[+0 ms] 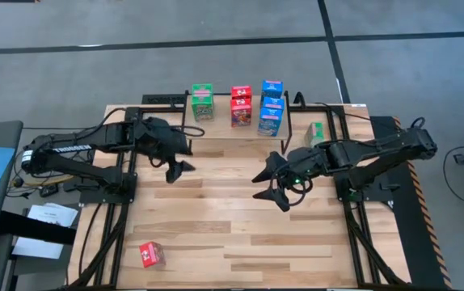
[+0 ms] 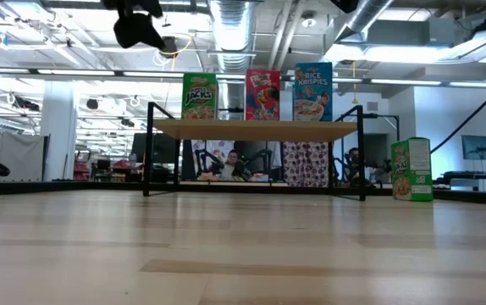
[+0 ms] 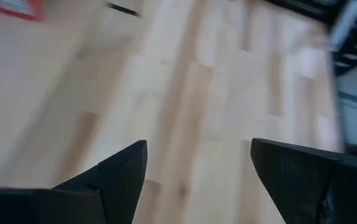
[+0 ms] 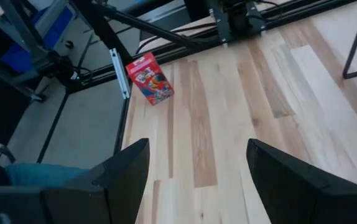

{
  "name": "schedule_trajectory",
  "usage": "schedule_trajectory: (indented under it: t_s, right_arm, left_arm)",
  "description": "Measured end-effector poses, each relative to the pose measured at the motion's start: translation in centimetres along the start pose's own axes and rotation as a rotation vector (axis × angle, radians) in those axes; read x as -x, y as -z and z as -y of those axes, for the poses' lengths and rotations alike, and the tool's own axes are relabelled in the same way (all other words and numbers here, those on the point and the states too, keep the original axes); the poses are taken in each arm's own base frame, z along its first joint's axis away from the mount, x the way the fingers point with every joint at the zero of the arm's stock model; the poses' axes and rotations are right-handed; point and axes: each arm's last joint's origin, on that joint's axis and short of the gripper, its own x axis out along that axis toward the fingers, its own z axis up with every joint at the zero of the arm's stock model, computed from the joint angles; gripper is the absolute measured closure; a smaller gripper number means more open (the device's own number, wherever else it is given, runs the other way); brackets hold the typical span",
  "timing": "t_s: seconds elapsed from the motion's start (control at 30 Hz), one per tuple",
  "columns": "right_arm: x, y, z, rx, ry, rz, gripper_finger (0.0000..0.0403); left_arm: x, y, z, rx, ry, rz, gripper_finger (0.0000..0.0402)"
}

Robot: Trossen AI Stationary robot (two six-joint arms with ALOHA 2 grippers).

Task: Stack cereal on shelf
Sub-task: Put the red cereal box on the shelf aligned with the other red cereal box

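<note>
The shelf stands at the table's far middle. On its top stand green, red and blue cereal boxes, upright in a row; they also show in the low view: green, red, blue. Another green box stands upright on the table right of the shelf. A red box stands upright near the table's near left corner. My left gripper is open and empty, in front of the shelf's left end. My right gripper is open and empty, in front of its right end.
The slatted wooden tabletop lies bare between the grippers and the near edge, save for the red box. Black frame rails run along the table's left and right sides. A dark cart with papers stands left of the table.
</note>
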Motion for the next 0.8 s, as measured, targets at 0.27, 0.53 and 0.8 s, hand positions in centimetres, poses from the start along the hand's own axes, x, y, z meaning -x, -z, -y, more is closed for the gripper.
schedule_trajectory:
  t_s: [0.27,0.53,0.8]
  right_arm:
    - [0.0,0.4,-0.6,0.012,-0.019,-0.014,0.0109]
    - [0.1,1.1,-1.2,0.027,-0.024,-0.065,0.0109]
    - [0.1,1.5,-1.9,0.040,-0.044,-0.079,0.0109]
  left_arm:
    - [0.0,0.9,3.1,0.156,0.135,-0.060,0.0127]
    - [0.4,2.1,6.1,0.301,0.197,-0.116,0.0127]
    - [1.0,3.4,8.5,0.505,0.253,-0.202,0.0127]
